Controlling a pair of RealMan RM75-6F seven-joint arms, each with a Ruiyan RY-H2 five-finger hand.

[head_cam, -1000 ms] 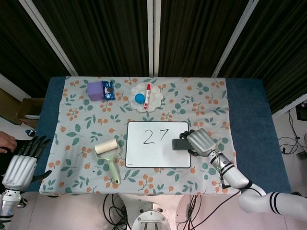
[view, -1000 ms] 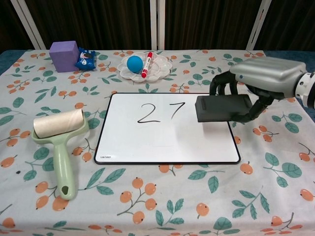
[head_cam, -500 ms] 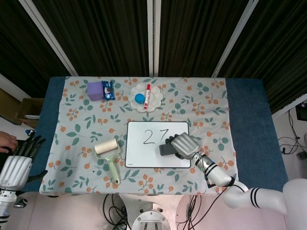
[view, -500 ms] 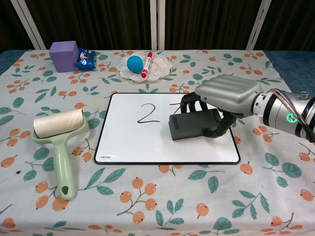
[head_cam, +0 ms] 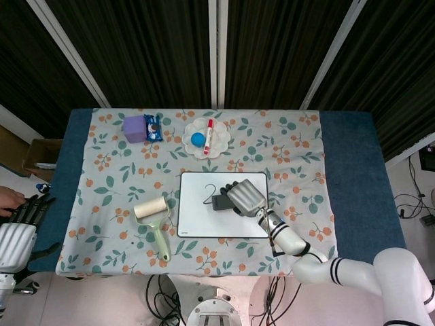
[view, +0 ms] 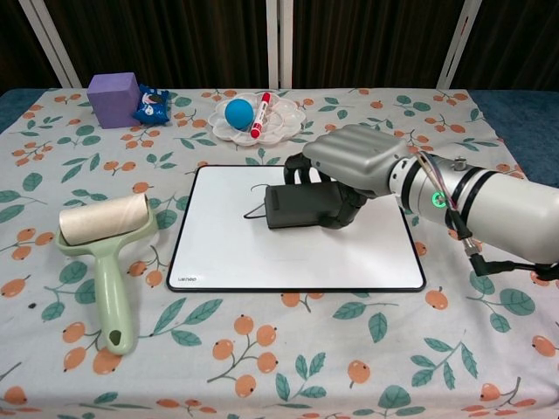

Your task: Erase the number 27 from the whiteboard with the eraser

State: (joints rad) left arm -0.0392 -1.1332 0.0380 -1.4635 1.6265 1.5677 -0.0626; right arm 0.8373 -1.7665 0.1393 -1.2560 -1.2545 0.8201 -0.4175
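Whiteboard [view: 218, 253]: partial "2" [view: 256, 202] legible

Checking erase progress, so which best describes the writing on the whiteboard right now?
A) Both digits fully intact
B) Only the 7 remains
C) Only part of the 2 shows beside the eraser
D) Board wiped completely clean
C: on the whiteboard, only the left strokes of the 2 show beside the eraser held by the right hand; no 7 is visible.

Right arm reaches in from the near right, forearm low and angled toward centre. Right hand [view: 354, 166] palm down, fingers curled around the eraser [view: 301, 206]. Left hand [head_cam: 15, 238] at near-left edge, fingers [head_cam: 27, 207] extended, apart, holding nothing.
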